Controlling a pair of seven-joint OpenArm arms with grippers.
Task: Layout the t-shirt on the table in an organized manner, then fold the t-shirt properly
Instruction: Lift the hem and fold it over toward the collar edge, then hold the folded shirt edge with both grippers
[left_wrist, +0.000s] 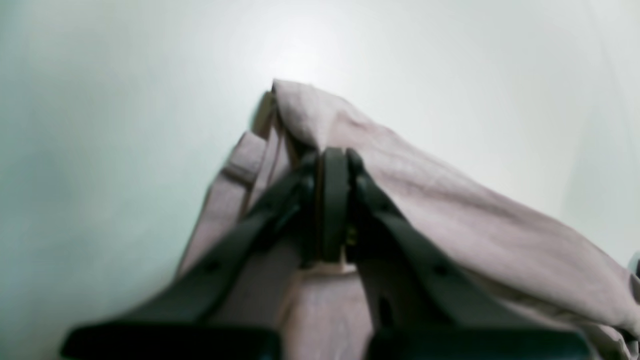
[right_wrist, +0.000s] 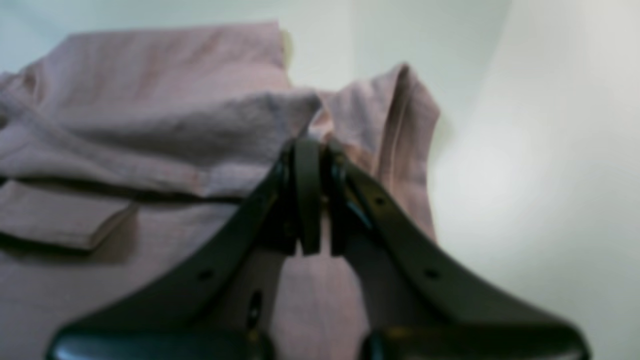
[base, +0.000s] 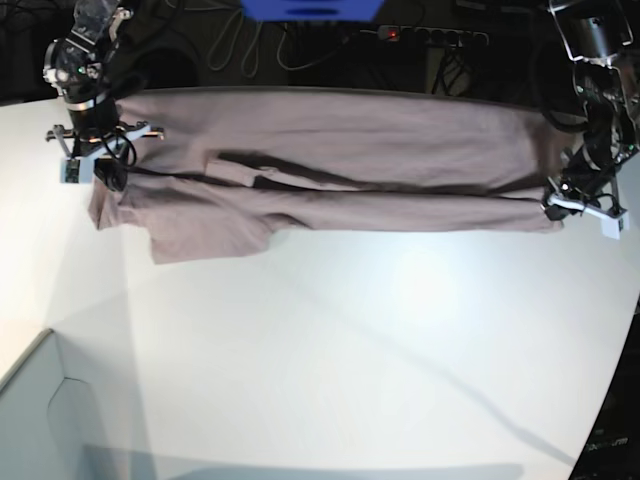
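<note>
One t-shirt (base: 330, 165) lies stretched across one bench (base: 350, 340). Two arms are in view, each ending in one pincer, so two pincers in all: the left pincer (base: 572, 200) at the base view's right and the right pincer (base: 98, 165) at its left. Each wrist view shows two dark fingers, four in total. One pale grey box corner (base: 35, 410) sits at the bench's near left edge. One blue object (base: 310, 8) and one power strip (base: 430, 35) show behind the bench, among several cables I cannot count.
</note>
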